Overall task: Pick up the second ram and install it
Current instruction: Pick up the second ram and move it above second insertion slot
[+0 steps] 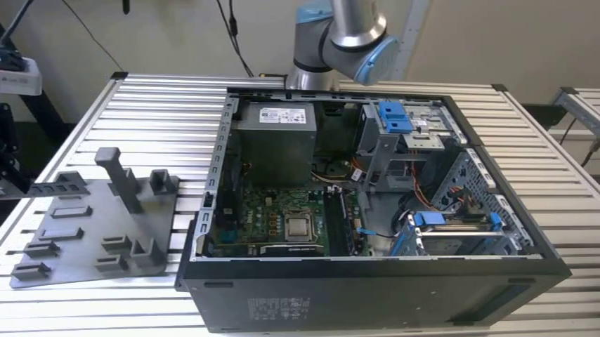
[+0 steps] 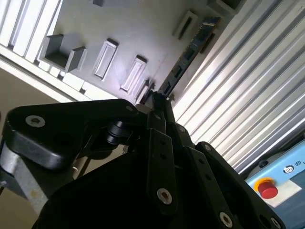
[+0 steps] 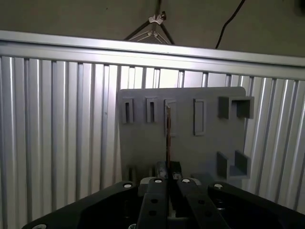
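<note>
My pincer [image 3: 169, 167] is clenched on one end of the ram [image 3: 168, 133]. The stick juts straight out past the fingertips, and in the first wrist view I see it edge-on, lined up with one of the plate's [image 3: 143, 143] narrow slots. In the second wrist view the ram [image 2: 190, 50] shows its flat side with dark chips, and its free end stops short of the plate's rim. I judge it lifted clear of the plate rather than seated in it.

The stick should be light and stiff but fragile: thin board, exposed chips, bare contacts. It is best held by the flat faces near an end, as the fingers pinch it now, and kept square so it doesn't twist.

Both wrist views look down on the plate and the table [image 3: 57, 119] around it, so I take the wrist to point downward above the plate. In the exterior view the arm [image 1: 342, 35] rises behind the open case [image 1: 375, 281], which stands beside the plate.
</note>
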You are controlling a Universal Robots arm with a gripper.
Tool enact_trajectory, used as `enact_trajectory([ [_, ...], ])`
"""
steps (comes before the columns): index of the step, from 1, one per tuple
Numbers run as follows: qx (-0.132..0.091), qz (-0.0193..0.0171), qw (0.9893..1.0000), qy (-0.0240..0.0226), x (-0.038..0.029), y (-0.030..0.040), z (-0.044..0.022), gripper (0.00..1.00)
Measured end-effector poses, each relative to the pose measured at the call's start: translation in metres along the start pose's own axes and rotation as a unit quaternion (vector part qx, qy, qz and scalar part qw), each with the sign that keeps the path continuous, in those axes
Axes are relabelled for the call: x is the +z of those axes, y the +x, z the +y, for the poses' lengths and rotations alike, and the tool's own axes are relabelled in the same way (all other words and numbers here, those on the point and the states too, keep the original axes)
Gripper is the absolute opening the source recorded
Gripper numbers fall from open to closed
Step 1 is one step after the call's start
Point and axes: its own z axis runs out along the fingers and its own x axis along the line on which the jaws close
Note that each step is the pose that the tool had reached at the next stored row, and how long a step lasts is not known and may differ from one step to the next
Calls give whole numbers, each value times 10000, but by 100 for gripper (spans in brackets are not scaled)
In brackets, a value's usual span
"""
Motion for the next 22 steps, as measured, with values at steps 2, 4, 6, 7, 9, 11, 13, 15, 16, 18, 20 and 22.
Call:
enact_trajectory([
  [2,0,-1,10000,0,-41,-3,-2,14],
  [4,0,-3,10000,0,-79,-6,-3,14],
  [6,1,-4,10000,0,-115,-8,-4,14],
  [7,1,-4,10000,0,-133,-10,-5,14],
  [9,1,-4,10000,0,-174,-13,-7,14],
  [11,0,-4,10000,0,-221,-16,-8,14],
  [13,1,-4,10000,0,-272,-20,-10,14],
  [15,1,-4,10000,0,-322,-23,-12,14],
  [16,0,-4,10000,0,-346,-25,-13,14],
  [18,1,-4,10000,0,-395,-28,-14,14],
  [20,1,-4,10000,0,-435,-32,-16,14],
  [22,1,-4,10000,0,-475,-35,-17,14],
])
